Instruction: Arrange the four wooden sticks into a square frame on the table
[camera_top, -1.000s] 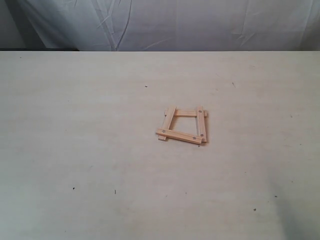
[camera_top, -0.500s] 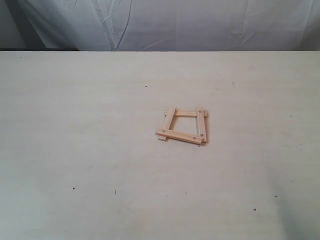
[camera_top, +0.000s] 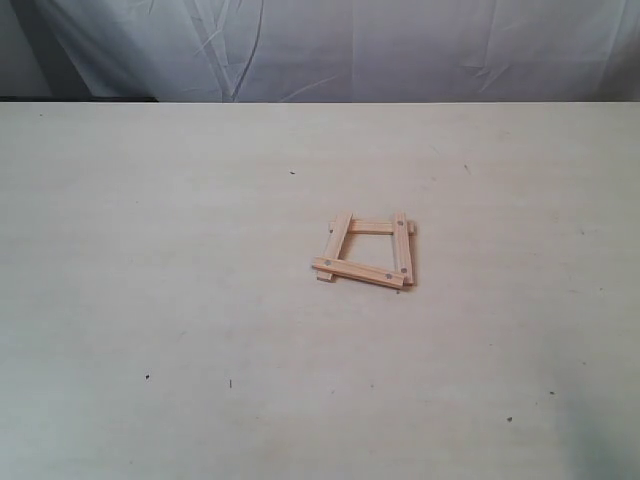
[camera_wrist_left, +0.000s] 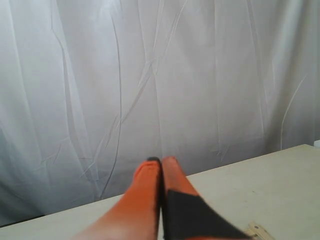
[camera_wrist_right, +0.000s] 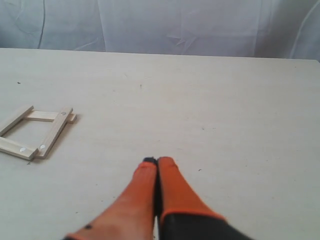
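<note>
Table (camera_top: 200, 300): a wide, pale beige top under both of my grippers, running past their fingertips to its far edge. White cloth (camera_top: 400, 50) hangs creased beyond that edge, facing both grippers.

Left gripper (camera_wrist_left: 161, 161): orange fingers pressed together tip to tip, with nothing between them. It is raised and aimed toward the cloth.

Right gripper (camera_wrist_right: 157, 161): orange fingers likewise together and holding nothing, pointing out over the bare tabletop.

Square frame (camera_top: 358, 272): lying flat on the table, ahead of my right gripper's fingertips and off to one side, well apart from them (camera_wrist_right: 52, 131). Nothing of mine touches it. In the left wrist view a wooden corner (camera_wrist_left: 257, 231) shows low beside the left gripper; I cannot tell its distance from the fingers.

Four wooden sticks, as seen in the exterior view:
- The near stick (camera_top: 345, 268) lies on top across the ends of the two side sticks.
- The right-hand side stick (camera_top: 402, 248) runs almost straight.
- The left-hand side stick (camera_top: 338, 238) leans inward, so the outline is skewed and narrower at the far end.
- The far stick (camera_top: 372, 228) closes the gap between the two side sticks.

All four corners overlap.

Small dark holes mark the near and right-hand sticks close to their ends.
</note>
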